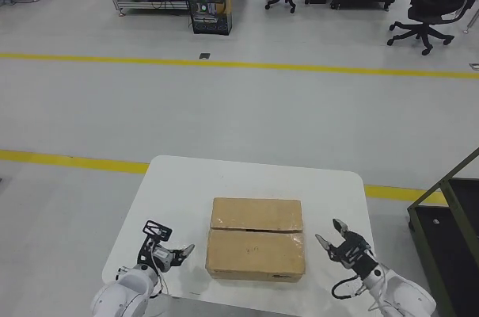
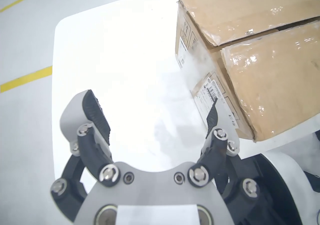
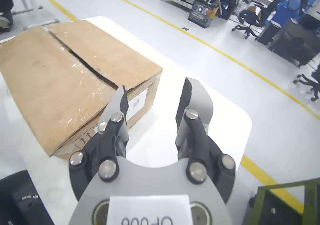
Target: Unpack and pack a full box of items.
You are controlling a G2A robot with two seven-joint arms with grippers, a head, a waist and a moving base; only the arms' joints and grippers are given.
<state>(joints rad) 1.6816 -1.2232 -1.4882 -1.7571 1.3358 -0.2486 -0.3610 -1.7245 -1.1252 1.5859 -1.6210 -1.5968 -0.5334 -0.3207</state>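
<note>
The white counter (image 1: 247, 174) carries a closed cardboard box (image 1: 256, 238) at its centre, top flaps meeting at a narrow seam (image 1: 255, 231). The left gripper (image 1: 172, 242) and right gripper (image 1: 328, 232) flank its short ends, fingers (image 2: 96, 110) apart, holding nothing. To open it well, enter the seam gap with one finger and lift a flap outward while the other arm steadies the box.

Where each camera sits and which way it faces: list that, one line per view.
Top view: above the arms, looking down at table and closed box; left gripper and right gripper show, open.
Left wrist view: on the left wrist, facing the box's end; left gripper shows.
Right wrist view: on the right wrist, facing the box's other end; right gripper shows.
Shared: the box, in all three.
</note>
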